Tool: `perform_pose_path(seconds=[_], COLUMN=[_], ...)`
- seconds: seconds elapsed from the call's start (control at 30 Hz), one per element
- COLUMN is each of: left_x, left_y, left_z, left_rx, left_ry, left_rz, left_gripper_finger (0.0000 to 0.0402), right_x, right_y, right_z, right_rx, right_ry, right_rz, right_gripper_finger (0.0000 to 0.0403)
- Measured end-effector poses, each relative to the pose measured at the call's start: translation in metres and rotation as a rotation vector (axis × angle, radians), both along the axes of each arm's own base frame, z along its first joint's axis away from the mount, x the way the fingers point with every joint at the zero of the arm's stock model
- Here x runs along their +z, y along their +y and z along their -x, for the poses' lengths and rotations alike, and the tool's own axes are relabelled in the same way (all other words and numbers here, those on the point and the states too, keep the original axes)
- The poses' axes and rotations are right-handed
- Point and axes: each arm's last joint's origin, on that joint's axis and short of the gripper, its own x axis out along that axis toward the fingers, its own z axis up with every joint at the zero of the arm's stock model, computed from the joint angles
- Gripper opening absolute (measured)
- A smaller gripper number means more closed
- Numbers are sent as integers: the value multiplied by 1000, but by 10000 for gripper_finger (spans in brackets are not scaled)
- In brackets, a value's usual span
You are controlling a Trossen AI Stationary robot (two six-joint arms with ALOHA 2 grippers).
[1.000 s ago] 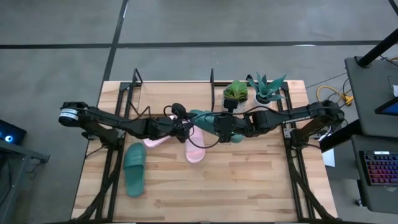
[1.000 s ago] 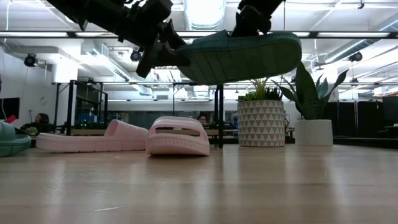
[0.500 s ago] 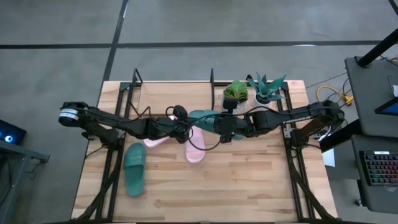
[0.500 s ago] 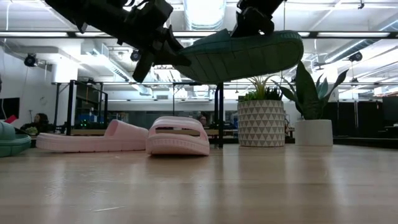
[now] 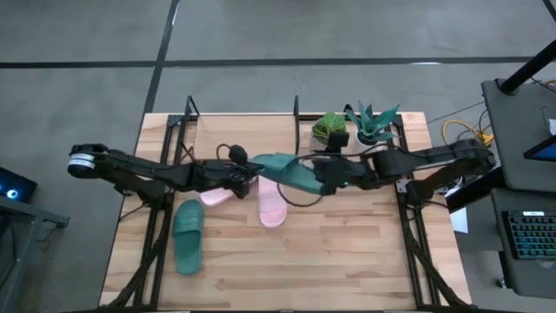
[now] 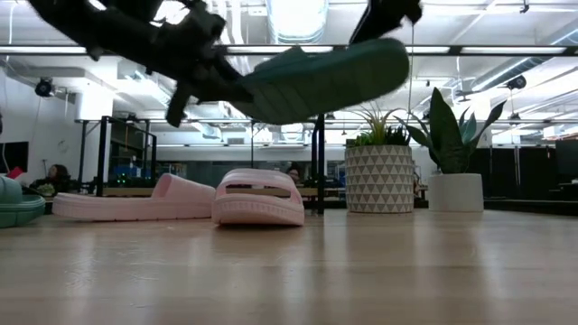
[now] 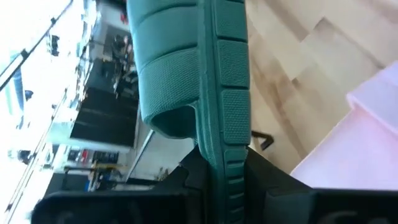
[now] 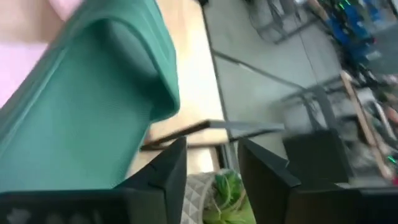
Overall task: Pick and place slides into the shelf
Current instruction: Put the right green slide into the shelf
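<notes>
A dark teal slide point(image 5: 287, 171) hangs in the air over the middle of the table, with my left gripper point(image 5: 249, 178) shut on its left end. My right gripper point(image 5: 328, 180) stands open just off the slide's right end and a little above it point(image 6: 388, 13), touching nothing. Two pale pink slides point(image 5: 272, 205) point(image 5: 217, 196) lie sole down on the table under the arms. A second teal slide point(image 5: 188, 235) lies near the left front. The shelf point(image 5: 243, 130), black posts around a wooden board, stands at the far edge. My left gripper pinches the sole's end point(image 7: 219, 163) nearest the table's left between its two fingers, one on each face of the sole. The fingers come about level from the table's left and lie along the slide. The slide is lifted clear, its free right end point(image 6: 388, 56) tilted higher.
Two potted plants point(image 5: 330, 129) point(image 5: 373, 122) stand at the far right, beside the shelf. The black arm frames point(image 5: 156, 226) point(image 5: 408, 226) run along both sides of the table. Bare wood lies toward the near edge.
My right gripper has opened, let go of the teal slide and drawn back up and toward the table's right. My left gripper has shut on the slide's left end and pulled it toward the table's left; the slide's free end now tips upward.
</notes>
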Motion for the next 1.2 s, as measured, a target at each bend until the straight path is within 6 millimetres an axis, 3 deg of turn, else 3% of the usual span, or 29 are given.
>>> perform_pose_path(seconds=[0.17, 0.47, 0.77, 0.93, 1.2], left_x=[4, 3, 6, 5, 7], left_y=[2, 2, 3, 3, 3], left_z=[20, 46, 50, 49, 49], left_rx=[-58, -68, -62, -59, -62], left_ry=[-116, -216, -245, -246, -265], left_rz=[14, 12, 10, 10, 9], left_gripper_finger=[27, 27, 27, 27, 27], right_x=[29, 43, 27, 20, 12], right_y=[18, 50, 56, 57, 61], right_z=[26, 54, 41, 29, 16], right_rx=[226, 549, 564, 471, 471], right_ry=[-105, -166, -45, -12, 4], right_rz=[-88, 132, 204, 305, 314], right_gripper_finger=[142, 129, 188, 225, 243])
